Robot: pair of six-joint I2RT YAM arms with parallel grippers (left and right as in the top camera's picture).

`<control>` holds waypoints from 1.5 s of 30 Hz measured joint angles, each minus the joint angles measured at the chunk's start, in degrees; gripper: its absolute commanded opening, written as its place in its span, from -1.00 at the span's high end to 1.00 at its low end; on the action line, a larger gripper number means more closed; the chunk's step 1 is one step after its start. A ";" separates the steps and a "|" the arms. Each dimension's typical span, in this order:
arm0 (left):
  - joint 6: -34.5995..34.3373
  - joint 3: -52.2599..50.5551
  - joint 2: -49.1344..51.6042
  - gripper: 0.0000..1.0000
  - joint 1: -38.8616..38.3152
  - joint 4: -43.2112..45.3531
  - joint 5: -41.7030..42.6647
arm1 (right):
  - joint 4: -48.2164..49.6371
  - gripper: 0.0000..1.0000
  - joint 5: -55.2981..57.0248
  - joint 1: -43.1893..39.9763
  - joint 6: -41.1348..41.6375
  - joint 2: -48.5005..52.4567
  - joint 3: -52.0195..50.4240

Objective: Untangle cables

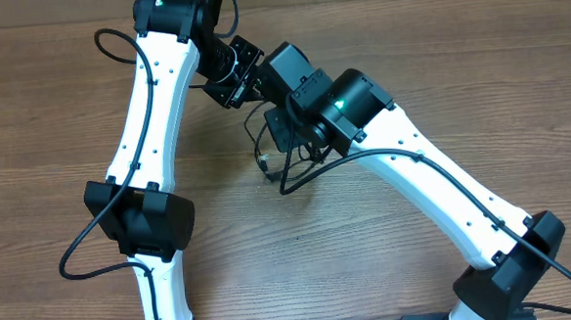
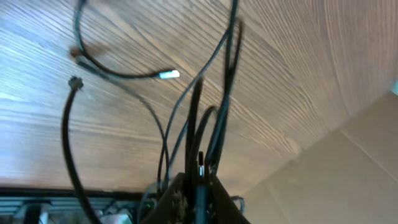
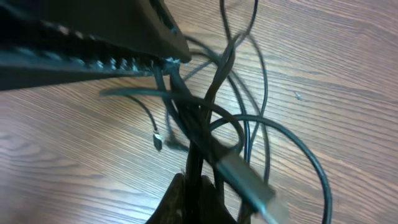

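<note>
My left arm (image 1: 151, 108) and right arm (image 1: 413, 173) meet far centre over tabletop (image 1: 301, 267); black cables (image 1: 263, 153) bunched beneath, between them.

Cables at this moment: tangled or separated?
Tangled. In the right wrist view the cables cross and loop through one another in one bundle.

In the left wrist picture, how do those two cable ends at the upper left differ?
The silver plug is bright and points right; the dark plug is blackish and knob-like. The silver plug's cord curves in from the left; the dark plug's cord climbs from the picture's bottom edge. Both end thin black cables over the wooden table.
</note>
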 measured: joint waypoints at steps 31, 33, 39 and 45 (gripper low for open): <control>22.86 0.00 0.00 -0.67 2.12 1.42 15.65 | -0.46 0.93 -44.59 -16.70 -2.51 -8.98 0.85; 23.82 0.00 0.00 -0.67 1.57 1.42 16.55 | 1.20 0.93 -50.40 -16.70 -3.76 -8.98 0.85; 24.92 -0.02 0.00 -0.22 0.63 1.42 17.22 | 1.95 0.93 -57.77 -16.68 -5.16 -8.98 0.85; 25.55 0.00 0.00 -0.22 0.57 1.07 17.42 | 2.01 0.93 -58.05 -16.68 -5.46 -8.98 0.85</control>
